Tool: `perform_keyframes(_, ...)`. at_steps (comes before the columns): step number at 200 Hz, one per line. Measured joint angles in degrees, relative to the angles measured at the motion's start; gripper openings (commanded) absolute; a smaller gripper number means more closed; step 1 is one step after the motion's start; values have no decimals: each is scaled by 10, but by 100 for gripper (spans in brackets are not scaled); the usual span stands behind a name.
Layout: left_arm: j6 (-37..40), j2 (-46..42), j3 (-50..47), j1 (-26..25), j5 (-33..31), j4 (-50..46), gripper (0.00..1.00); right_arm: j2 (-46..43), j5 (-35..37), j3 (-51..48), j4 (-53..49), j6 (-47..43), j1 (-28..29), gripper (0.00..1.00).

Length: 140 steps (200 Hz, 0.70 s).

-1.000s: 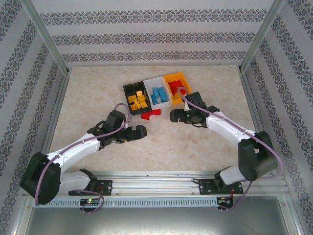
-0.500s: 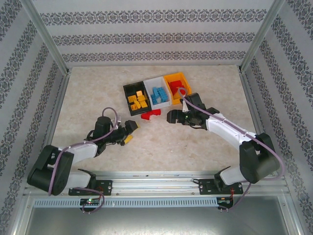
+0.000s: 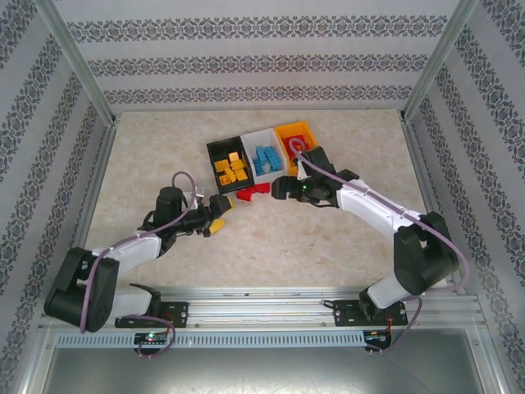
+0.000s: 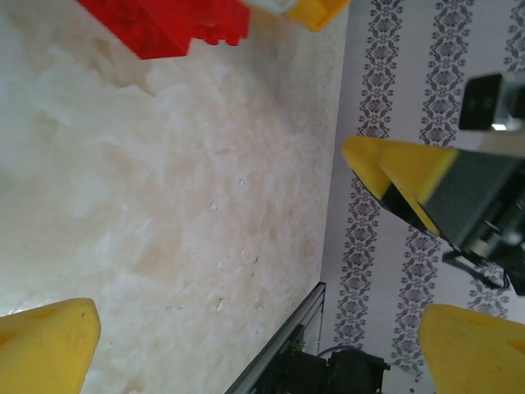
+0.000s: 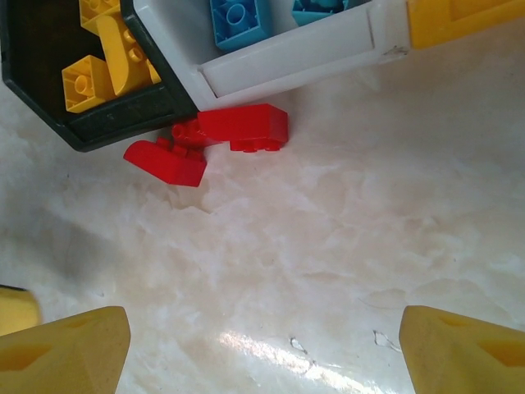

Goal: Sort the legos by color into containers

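Two or three red legos [image 3: 253, 193] lie loose on the counter [image 3: 156, 164], bunched together just in front of the seam between the black bin [image 3: 212, 153] and the white bin [image 3: 261, 134]. From the right wrist, the red legos [image 5: 246, 127] sit right up against the near wall of the black bin [image 5: 123, 123] and by the near corner of the white bin [image 5: 287, 61]; how many pieces make up the bunch is hard to tell.

The three bins stand in a row, touching, with the black one on the left, the white one in the middle and the orange-yellow bin [image 3: 299, 127] on the right. Yellow legos [image 3: 231, 169] fill the black bin, blue legos [image 3: 267, 160] the white one, and some red pieces show in the orange-yellow bin, partly behind the right arm.

The right end effector [image 3: 279, 188] hovers just to the right of the loose red legos, its fingers spread wide apart [image 5: 262, 353] with nothing between them. The left end effector [image 3: 218, 215] sits a little nearer and to the left, likewise spread wide and empty [image 4: 258, 349], with the red legos [image 4: 164, 25] at the top edge of its wrist view.
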Motion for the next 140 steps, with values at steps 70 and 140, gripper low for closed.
perform_keyframes(70,100,-83,24,15,-24,-177,100,146,3,124,-30,-12,50,81)
perform_keyframes(140,155,-173,24,29,-49,-291,100,259,15,238,-55,1,99,81)
